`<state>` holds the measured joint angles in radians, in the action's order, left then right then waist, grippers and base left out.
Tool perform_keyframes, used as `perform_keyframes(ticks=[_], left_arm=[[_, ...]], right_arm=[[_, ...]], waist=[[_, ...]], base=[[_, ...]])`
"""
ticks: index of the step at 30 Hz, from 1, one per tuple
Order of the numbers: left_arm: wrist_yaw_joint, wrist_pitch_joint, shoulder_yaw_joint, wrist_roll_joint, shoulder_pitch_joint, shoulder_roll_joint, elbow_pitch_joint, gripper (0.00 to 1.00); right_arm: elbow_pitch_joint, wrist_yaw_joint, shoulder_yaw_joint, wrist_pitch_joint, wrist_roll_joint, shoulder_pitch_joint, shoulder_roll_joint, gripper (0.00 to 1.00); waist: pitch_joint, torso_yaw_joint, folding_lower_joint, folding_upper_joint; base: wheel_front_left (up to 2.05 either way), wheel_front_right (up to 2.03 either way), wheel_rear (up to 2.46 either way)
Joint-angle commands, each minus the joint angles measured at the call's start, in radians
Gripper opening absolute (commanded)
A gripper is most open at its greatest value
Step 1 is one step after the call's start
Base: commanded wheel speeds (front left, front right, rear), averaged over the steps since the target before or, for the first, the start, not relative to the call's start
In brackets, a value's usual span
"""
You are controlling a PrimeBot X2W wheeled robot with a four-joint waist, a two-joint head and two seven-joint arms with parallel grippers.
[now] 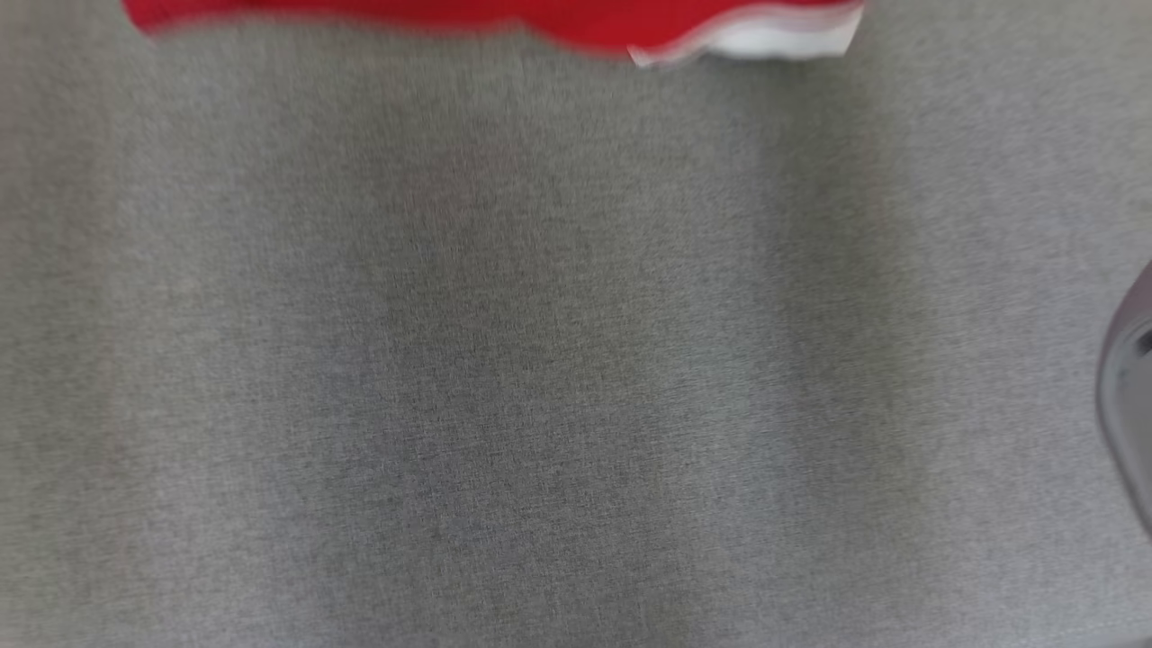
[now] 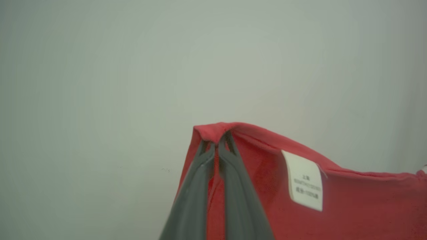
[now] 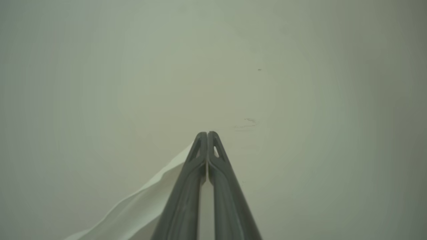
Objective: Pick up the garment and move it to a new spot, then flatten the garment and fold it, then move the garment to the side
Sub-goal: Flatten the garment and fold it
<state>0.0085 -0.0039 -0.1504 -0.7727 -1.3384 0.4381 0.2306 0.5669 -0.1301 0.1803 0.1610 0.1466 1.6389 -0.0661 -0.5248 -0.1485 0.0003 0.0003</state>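
The garment (image 1: 504,18) is red with a white part (image 1: 774,36); its lower edge hangs blurred along the top of the head view, above the grey cloth-covered table (image 1: 540,360). In the left wrist view my left gripper (image 2: 216,144) is shut on a folded red corner of the garment (image 2: 350,200), which carries a white care label (image 2: 305,181). My right gripper (image 3: 207,134) has its fingers pressed together, and white fabric of the garment (image 3: 140,206) trails from behind the left finger down to the lower left. Both wrist views face a plain pale wall.
A pale grey rounded arm part (image 1: 1129,396) juts in at the right edge of the head view. The grey table surface spreads across that whole view, with soft shadows down its middle.
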Motion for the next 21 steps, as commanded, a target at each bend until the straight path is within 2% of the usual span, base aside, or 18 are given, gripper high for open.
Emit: perform_keyframes(ticks=[1, 4, 6, 8, 9, 12, 15, 17, 21], left_arm=[[-0.004, -0.066, 0.003, 0.032, -0.055, -0.022, 0.011, 0.00], [-0.019, -0.178, -0.001, 0.069, -0.122, -0.054, 0.026, 0.00], [-0.026, -0.222, 0.011, 0.078, -0.157, -0.077, 0.032, 0.00], [-0.043, -0.245, 0.023, 0.078, -0.175, -0.101, 0.031, 0.00], [-0.043, -0.245, 0.023, 0.078, -0.175, -0.101, 0.031, 0.00], [-0.078, -0.258, 0.045, 0.060, -0.130, -0.130, 0.047, 0.00], [-0.105, -0.262, 0.044, 0.068, -0.040, -0.155, 0.073, 0.00], [-0.119, -0.261, 0.023, 0.093, 0.038, -0.157, 0.071, 0.00], [-0.134, -0.262, 0.003, 0.117, 0.239, -0.161, 0.045, 0.00]], right_arm=[[-0.003, -0.001, 0.022, 0.067, -0.024, 0.061, 0.001, 0.00], [-0.051, -0.001, 0.045, 0.102, -0.042, 0.116, 0.010, 0.00], [-0.148, -0.001, 0.049, 0.103, -0.045, 0.136, 0.010, 0.00], [-0.232, -0.001, 0.034, 0.102, -0.046, 0.125, 0.012, 0.00], [-0.232, -0.001, 0.034, 0.102, -0.046, 0.125, 0.012, 0.00], [-0.266, -0.001, 0.006, 0.102, -0.029, 0.045, 0.012, 0.00], [-0.200, -0.001, -0.048, 0.103, -0.003, -0.050, -0.033, 0.00], [-0.162, -0.001, -0.120, 0.096, 0.024, -0.129, -0.074, 0.00], [-0.173, -0.001, -0.236, -0.002, 0.140, -0.332, -0.162, 0.00]], waist=[[-0.093, 0.016, -0.0003, -0.0003], [-0.108, 0.028, -0.0003, -0.0003], [-0.122, 0.035, -0.0003, -0.0003], [-0.138, 0.041, -0.0003, -0.0003], [-0.138, 0.041, -0.0003, -0.0003], [-0.156, 0.047, -0.0003, -0.0003], [-0.168, 0.059, -0.0003, -0.0003], [-0.171, 0.065, -0.0003, -0.0003], [-0.150, 0.075, -0.0003, -0.0003]], base=[[0.00, 0.00, 0.00], [0.00, 0.00, 0.00], [0.00, 0.00, 0.00], [0.00, 0.00, 0.00], [0.00, 0.00, 0.00], [0.00, 0.00, 0.00], [0.00, 0.00, 0.00], [0.00, 0.00, 0.00], [0.00, 0.00, 0.00]])
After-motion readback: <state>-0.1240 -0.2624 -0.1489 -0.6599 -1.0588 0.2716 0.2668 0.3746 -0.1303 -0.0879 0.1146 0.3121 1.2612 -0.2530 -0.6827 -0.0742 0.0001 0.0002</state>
